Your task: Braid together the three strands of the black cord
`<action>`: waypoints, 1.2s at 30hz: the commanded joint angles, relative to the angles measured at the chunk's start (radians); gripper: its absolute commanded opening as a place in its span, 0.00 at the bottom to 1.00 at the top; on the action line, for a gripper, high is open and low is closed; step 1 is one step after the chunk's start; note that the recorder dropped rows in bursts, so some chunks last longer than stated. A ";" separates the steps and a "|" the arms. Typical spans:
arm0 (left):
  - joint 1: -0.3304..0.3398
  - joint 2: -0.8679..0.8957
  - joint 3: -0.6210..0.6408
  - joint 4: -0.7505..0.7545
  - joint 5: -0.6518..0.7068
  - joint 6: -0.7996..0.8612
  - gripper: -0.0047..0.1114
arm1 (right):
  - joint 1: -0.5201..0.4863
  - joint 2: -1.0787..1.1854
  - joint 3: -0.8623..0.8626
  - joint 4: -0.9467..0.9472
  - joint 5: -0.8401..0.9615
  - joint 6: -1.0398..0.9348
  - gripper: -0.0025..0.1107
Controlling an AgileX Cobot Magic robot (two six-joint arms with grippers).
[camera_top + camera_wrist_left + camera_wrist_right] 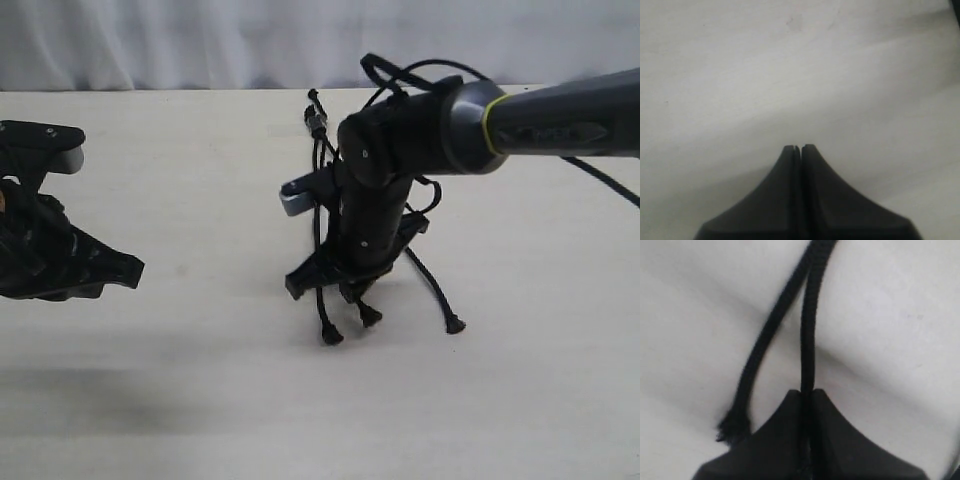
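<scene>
The black cord [319,175] runs down the table's middle from its grey-banded knotted end [318,124] at the back. Its three strands end in flared tips: one [331,337], a second [370,316] and a third [455,325] farther right. My right gripper [352,290] stands over the middle of the strands, pointing down, shut on one strand [808,335]. A second strand [760,347] lies beside it with its frayed tip [730,427] near the fingers. My left gripper [800,147] is shut with nothing in it, far left over bare table.
The light wooden table [200,400] stretches to a white curtain [200,40] at the back. The right arm [550,125] reaches in from the right, with its glossy cables [400,72] looping above the cord. The left arm [40,240] sits at the left edge.
</scene>
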 commanded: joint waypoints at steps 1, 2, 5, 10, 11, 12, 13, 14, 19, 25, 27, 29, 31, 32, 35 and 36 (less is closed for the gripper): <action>-0.010 0.003 -0.008 -0.022 -0.009 -0.012 0.04 | 0.000 -0.038 -0.077 0.185 -0.014 -0.024 0.06; -0.010 0.003 -0.008 -0.024 -0.009 -0.012 0.04 | 0.003 -0.033 -0.080 0.242 -0.035 -0.052 0.06; -0.010 0.003 -0.008 -0.026 -0.009 -0.012 0.04 | 0.022 -0.001 -0.081 0.389 -0.107 -0.128 0.06; -0.010 0.003 -0.008 -0.026 0.006 -0.012 0.04 | 0.056 0.076 -0.091 0.415 -0.169 -0.133 0.14; -0.010 0.003 -0.008 -0.026 0.014 -0.012 0.04 | 0.056 0.076 -0.093 0.411 -0.163 -0.128 0.19; -0.010 0.003 -0.008 -0.023 0.016 -0.012 0.04 | 0.056 0.074 -0.101 0.394 -0.148 -0.122 0.26; -0.010 0.003 -0.008 -0.023 0.016 -0.012 0.04 | 0.048 0.068 -0.112 0.373 -0.125 -0.108 0.33; -0.010 0.003 -0.008 -0.023 0.016 -0.012 0.04 | 0.039 0.060 -0.137 0.318 -0.083 -0.091 0.44; -0.010 0.003 -0.008 -0.023 0.016 -0.012 0.04 | 0.036 0.073 -0.153 0.034 -0.040 0.086 0.45; -0.010 0.003 -0.008 -0.023 0.016 -0.012 0.04 | 0.036 0.150 -0.153 0.000 0.000 0.079 0.38; -0.010 0.003 -0.008 -0.015 0.022 -0.012 0.04 | 0.036 0.145 -0.155 -0.015 0.016 0.051 0.17; -0.010 0.003 -0.008 -0.019 0.024 -0.012 0.04 | 0.022 0.107 -0.169 -0.070 0.058 0.051 0.06; -0.010 0.003 -0.008 -0.025 0.016 -0.012 0.04 | -0.035 0.065 -0.177 -0.035 0.110 -0.039 0.06; -0.010 0.003 -0.008 -0.026 0.010 -0.012 0.04 | -0.059 0.058 -0.177 0.000 0.121 -0.086 0.06; -0.010 0.003 -0.008 -0.034 -0.005 -0.012 0.04 | -0.163 0.050 -0.177 0.070 0.140 -0.186 0.06; -0.010 0.003 -0.008 -0.038 -0.009 -0.012 0.04 | -0.194 0.050 -0.177 0.078 0.145 -0.215 0.06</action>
